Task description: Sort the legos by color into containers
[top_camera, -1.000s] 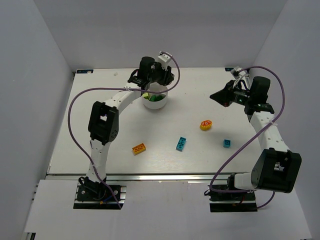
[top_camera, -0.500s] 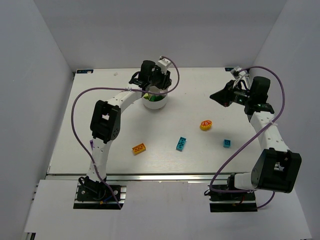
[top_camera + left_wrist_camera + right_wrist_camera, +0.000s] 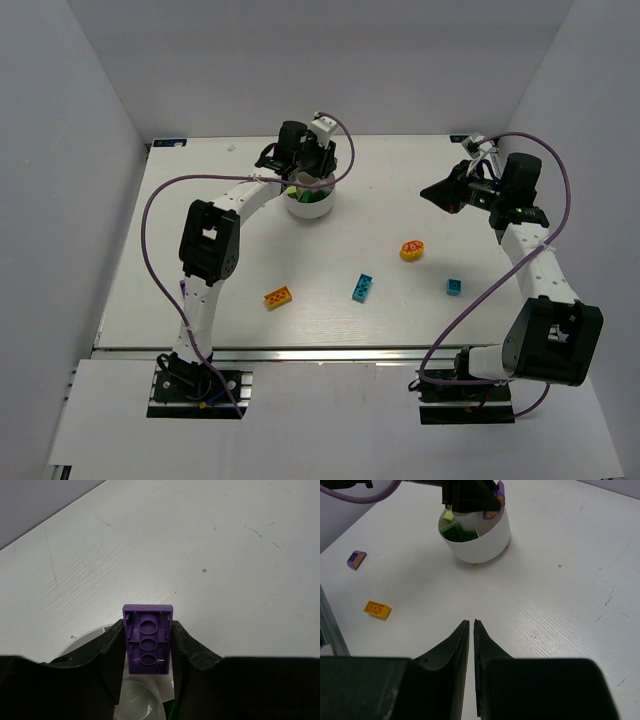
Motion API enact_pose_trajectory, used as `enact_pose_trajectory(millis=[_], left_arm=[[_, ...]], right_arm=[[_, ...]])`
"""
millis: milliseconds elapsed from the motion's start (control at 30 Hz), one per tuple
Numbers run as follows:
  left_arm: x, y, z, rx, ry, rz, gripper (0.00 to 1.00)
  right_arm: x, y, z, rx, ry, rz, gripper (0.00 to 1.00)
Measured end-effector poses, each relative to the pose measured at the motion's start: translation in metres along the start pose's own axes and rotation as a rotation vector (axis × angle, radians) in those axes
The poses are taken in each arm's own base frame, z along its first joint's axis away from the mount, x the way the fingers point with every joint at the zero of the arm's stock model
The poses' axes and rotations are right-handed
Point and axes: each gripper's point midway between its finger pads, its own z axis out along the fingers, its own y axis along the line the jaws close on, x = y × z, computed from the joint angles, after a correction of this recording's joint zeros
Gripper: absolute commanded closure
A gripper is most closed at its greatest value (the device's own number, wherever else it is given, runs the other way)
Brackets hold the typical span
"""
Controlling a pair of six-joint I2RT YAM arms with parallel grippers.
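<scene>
white bowl (image 3: 310, 207) hasn't moved. left gripper (image 3: 148, 645) has shifted slightly left above it, clamped on 1 purple brick (image 3: 148, 637), so the drop looks close. right gripper (image 3: 471, 627) is idle, jaws almost together, empty.

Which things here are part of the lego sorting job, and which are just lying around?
Job: purple brick in left gripper; white divided bowl; green bricks inside it; orange brick; cyan brick; small blue brick; round yellow-red piece; purple curved piece.
Not the job: purple cable; table.
</scene>
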Motion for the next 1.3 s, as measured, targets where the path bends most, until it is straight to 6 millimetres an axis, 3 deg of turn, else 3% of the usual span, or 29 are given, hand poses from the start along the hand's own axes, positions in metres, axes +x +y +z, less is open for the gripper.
enact_pose_trajectory(millis=[200, 433, 533, 667, 700, 733, 867, 900, 1000, 1033, 1100, 1133, 1167, 1300], left_arm=[[0.002, 0.004, 0.000, -0.020, 0.008, 0.001, 0.33], [0.001, 0.004, -0.001, -0.023, 0.007, -0.003, 0.33], [-0.002, 0.004, -0.001, -0.023, -0.002, -0.016, 0.38], [-0.028, 0.002, -0.011, -0.033, -0.074, -0.057, 0.81], [-0.040, 0.002, -0.019, -0.039, -0.105, -0.070, 0.96], [-0.051, 0.000, -0.029, -0.046, -0.132, -0.080, 1.00], [-0.099, -0.009, -0.103, -0.100, -0.227, -0.158, 1.00], [-0.110, -0.011, -0.128, -0.122, -0.248, -0.183, 0.94], [-0.127, -0.012, -0.205, -0.200, -0.302, -0.263, 0.60], [-0.121, -0.009, -0.227, -0.238, -0.310, -0.298, 0.41], [-0.090, 0.000, -0.266, -0.328, -0.277, -0.374, 0.32], [-0.066, 0.008, -0.279, -0.383, -0.240, -0.421, 0.22], [-0.043, 0.015, -0.288, -0.432, -0.199, -0.457, 0.19], [0.079, 0.046, -0.318, -0.677, 0.081, -0.646, 0.12]], right_arm=[[0.000, 0.000, 0.000, 0.000, 0.000, 0.000, 0.82], [0.003, -0.002, 0.001, -0.001, 0.006, 0.009, 0.78], [0.004, -0.003, 0.002, -0.001, 0.007, 0.008, 0.72], [0.005, 0.001, 0.001, -0.035, 0.009, -0.035, 0.53], [0.006, 0.003, 0.001, -0.048, 0.010, -0.051, 0.44], [0.007, 0.005, 0.001, -0.063, 0.014, -0.076, 0.41], [0.026, 0.013, 0.004, -0.136, 0.062, -0.179, 0.32], [0.032, 0.015, 0.007, -0.156, 0.080, -0.195, 0.32], [0.056, 0.026, 0.017, -0.225, 0.147, -0.229, 0.34], [0.062, 0.031, 0.021, -0.244, 0.167, -0.236, 0.36], [0.071, 0.041, 0.031, -0.259, 0.206, -0.251, 0.45], [0.073, 0.045, 0.035, -0.258, 0.222, -0.256, 0.50], [0.075, 0.048, 0.040, -0.253, 0.236, -0.256, 0.61], [0.073, 0.045, 0.051, -0.160, 0.282, -0.215, 0.66]])
